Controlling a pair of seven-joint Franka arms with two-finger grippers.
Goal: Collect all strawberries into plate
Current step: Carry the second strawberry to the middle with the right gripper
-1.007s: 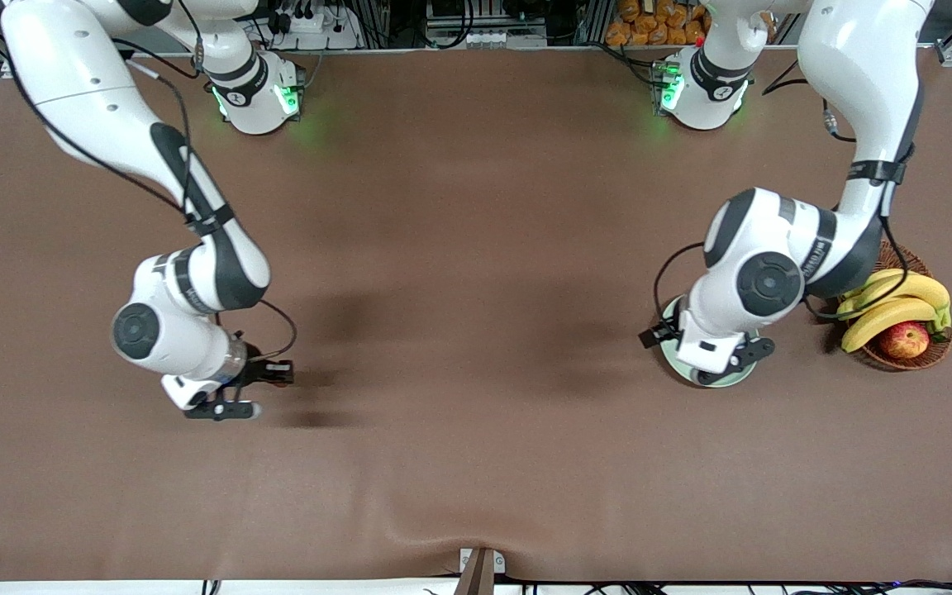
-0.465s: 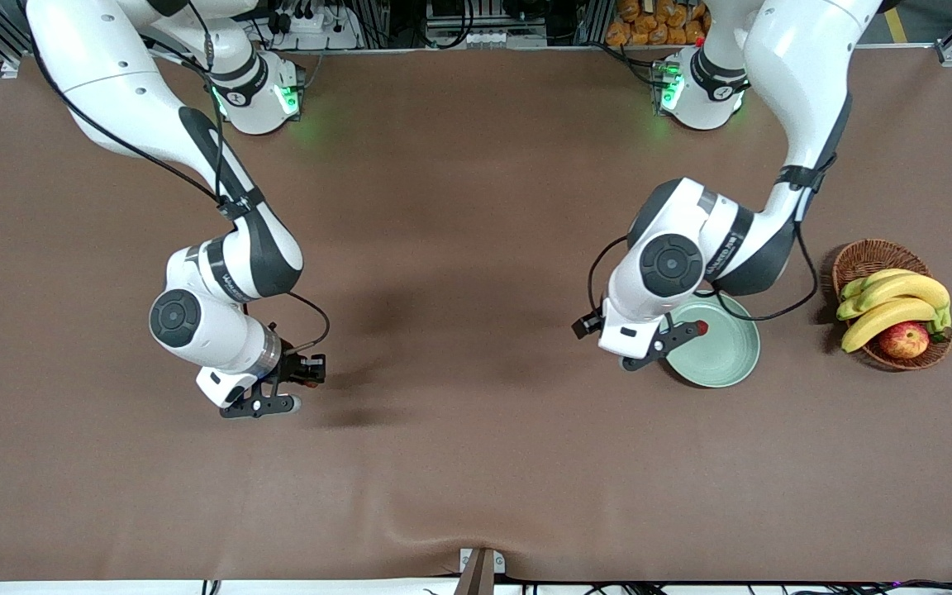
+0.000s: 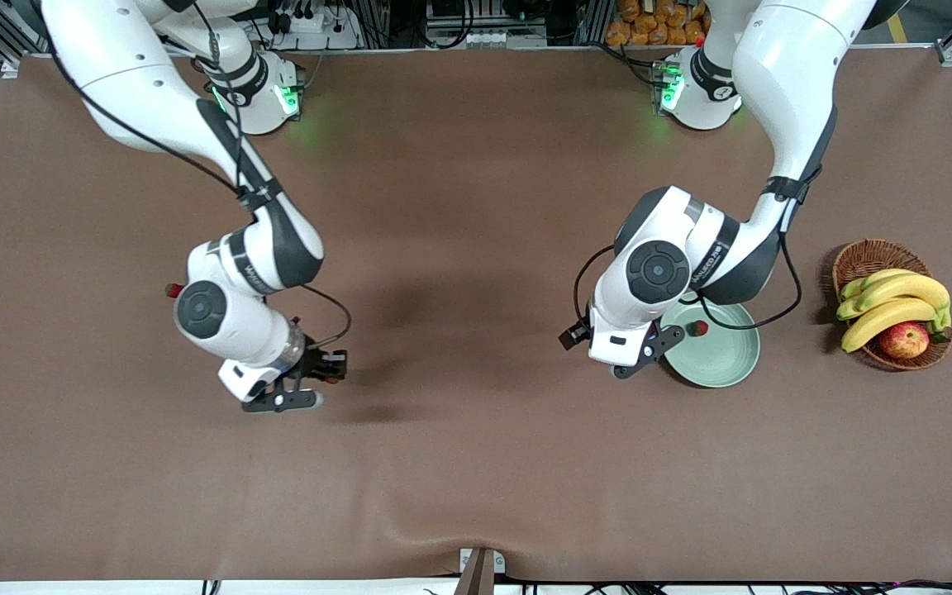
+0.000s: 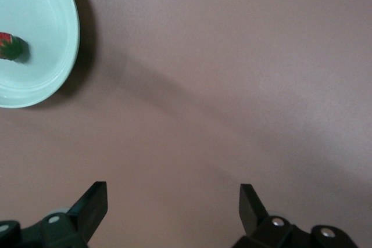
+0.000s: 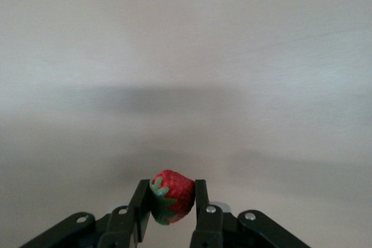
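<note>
Brown-covered table (image 3: 476,207), evenly lit

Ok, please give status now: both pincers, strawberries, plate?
Right pincer shut on a strawberry, over bare table. Left pincer open, empty, beside the plate. One berry in plate. A third berry on the table. Path clear.

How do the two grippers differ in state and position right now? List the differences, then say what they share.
1. The left gripper is open and empty; the right gripper is shut on a strawberry.
2. The left gripper hangs beside the plate, which holds one strawberry; the right gripper is over bare table toward the right arm's end.

Both are black two-finger grippers raised off the table.
</note>
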